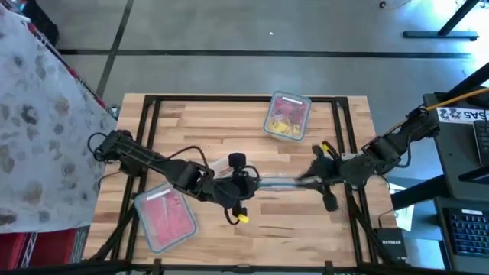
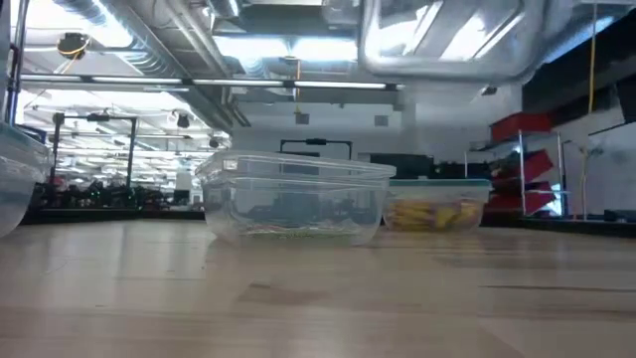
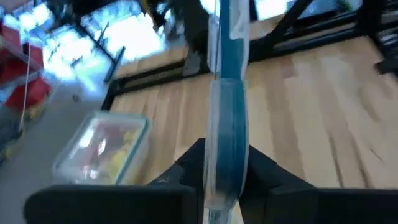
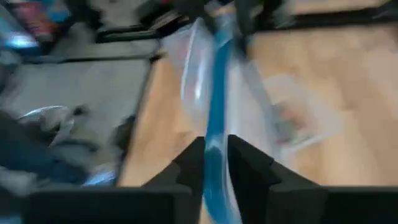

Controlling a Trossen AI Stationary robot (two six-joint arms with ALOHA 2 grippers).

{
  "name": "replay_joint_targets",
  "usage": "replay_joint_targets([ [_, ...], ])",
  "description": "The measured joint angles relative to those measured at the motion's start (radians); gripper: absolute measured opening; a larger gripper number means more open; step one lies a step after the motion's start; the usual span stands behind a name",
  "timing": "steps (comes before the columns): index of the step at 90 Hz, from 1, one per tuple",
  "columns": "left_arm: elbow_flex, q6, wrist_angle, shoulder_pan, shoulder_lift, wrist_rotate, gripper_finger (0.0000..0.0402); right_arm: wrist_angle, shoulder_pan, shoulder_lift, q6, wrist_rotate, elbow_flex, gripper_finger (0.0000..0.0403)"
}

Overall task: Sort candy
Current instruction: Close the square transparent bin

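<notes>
Sorting looks nearly done: red candy (image 1: 164, 218) binned near-left, yellow candy (image 1: 284, 122) far; left gripper (image 1: 246, 183) and right gripper (image 1: 317, 177) both clench a clear container (image 1: 279, 181) lid mid-table.

- The tabletop (image 1: 229, 126) is pale butcher-block wood with a black metal frame (image 1: 149, 114) along its edges.
- Grey concrete floor (image 1: 229, 30) lies beyond it, crossed by a dark line.
- A patterned cloth (image 1: 38, 114) drapes over something at the left of the high view.
- A keyboard (image 1: 466, 229) sits on a dark desk at the right.
- In the low view, ceiling ducts (image 2: 149, 40) and bright strip lights (image 2: 298, 50) hang overhead.
- Red bins (image 2: 522, 159) fill shelving at the right.
</notes>
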Motion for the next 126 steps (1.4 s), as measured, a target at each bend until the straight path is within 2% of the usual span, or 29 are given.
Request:
replay_joint_targets([
  [10, 0.007, -0.084, -0.059, 0.002, 0.0, -0.006, 0.0037, -0.022, -0.04, -0.003, -0.098, 0.09, 0.053, 0.0145],
  [26, 0.007, -0.33, -0.146, -0.002, -0.046, -0.019, 0.0036, -0.176, -0.096, -0.006, -0.154, 0.129, 0.207, 0.0231],
  [36, 0.008, -0.493, -0.165, -0.001, -0.106, -0.092, 0.0036, -0.342, -0.099, -0.034, -0.05, 0.161, 0.219, 0.025],
  [46, 0.006, -0.635, -0.169, 0.002, -0.174, -0.13, 0.0035, -0.384, -0.09, -0.097, 0.074, 0.138, 0.107, 0.0252],
  [57, 0.006, -0.769, -0.167, 0.002, -0.253, -0.138, 0.0035, -0.242, -0.07, -0.162, 0.155, 0.09, -0.086, 0.0253],
  [73, 0.005, -0.911, -0.168, 0.013, -0.35, -0.069, 0.0034, 0.169, -0.073, -0.192, 0.143, 0.022, -0.308, 0.0253],
  [83, 0.005, -0.906, -0.163, 0.024, -0.383, 0.0, 0.0034, 0.421, -0.086, -0.167, 0.116, 0.021, -0.387, 0.0253],
  [97, 0.003, -0.9, -0.15, 0.029, -0.39, 0.068, 0.0034, 0.613, -0.179, -0.128, 0.122, 0.006, -0.421, 0.0253],
  [106, 0.003, -0.881, -0.101, 0.026, -0.39, 0.102, 0.0033, 0.7, -0.257, -0.119, 0.121, -0.095, -0.421, 0.0253],
  [118, 0.003, -0.855, -0.06, 0.025, -0.391, 0.106, 0.0033, 0.722, -0.349, -0.108, 0.123, -0.321, -0.421, 0.0253],
  [126, 0.003, -0.853, -0.057, 0.026, -0.391, 0.1, 0.0033, 0.78, -0.375, -0.098, 0.119, -0.434, -0.421, 0.0253],
])
